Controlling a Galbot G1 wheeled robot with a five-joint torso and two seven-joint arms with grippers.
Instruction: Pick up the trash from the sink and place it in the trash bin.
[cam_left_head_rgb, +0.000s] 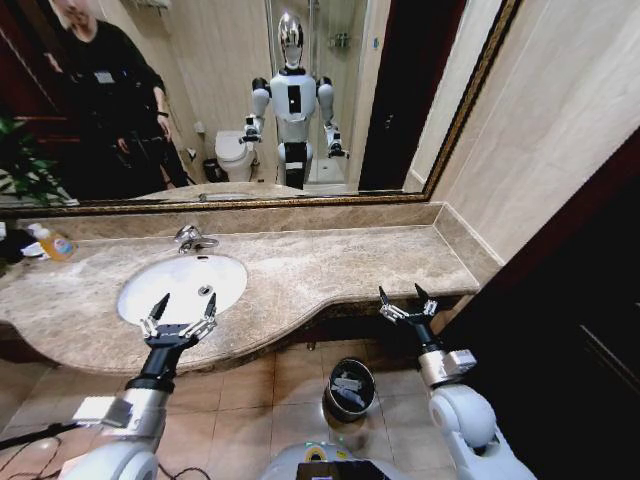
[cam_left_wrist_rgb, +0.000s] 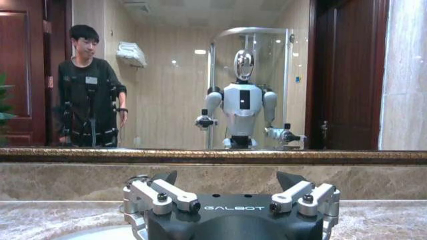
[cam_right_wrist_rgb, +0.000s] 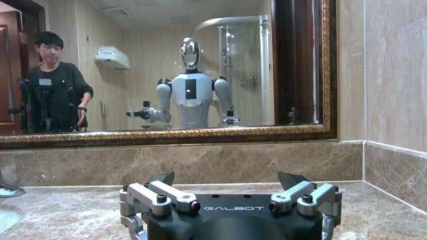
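The left hand (cam_left_head_rgb: 180, 316) hovers with fingers spread wide, holding nothing, over the near rim of the sink (cam_left_head_rgb: 230, 275). The oval basin runs lengthwise along the table (cam_left_head_rgb: 330, 270) just beyond that hand. The right hand (cam_left_head_rgb: 407, 304), equally wide open and empty, hangs at the table's front edge. The trash bin (cam_left_head_rgb: 350, 388) stands on the floor below, between both hands, with pale trash (cam_left_head_rgb: 347, 384) inside.

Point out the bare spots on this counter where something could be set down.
The marble counter lies bare from the sink to the right wall. The far left corner is crowded by an orange-capped bottle. The left gripper hangs open at the sink's front rim; the right gripper is open off the counter's right front edge.
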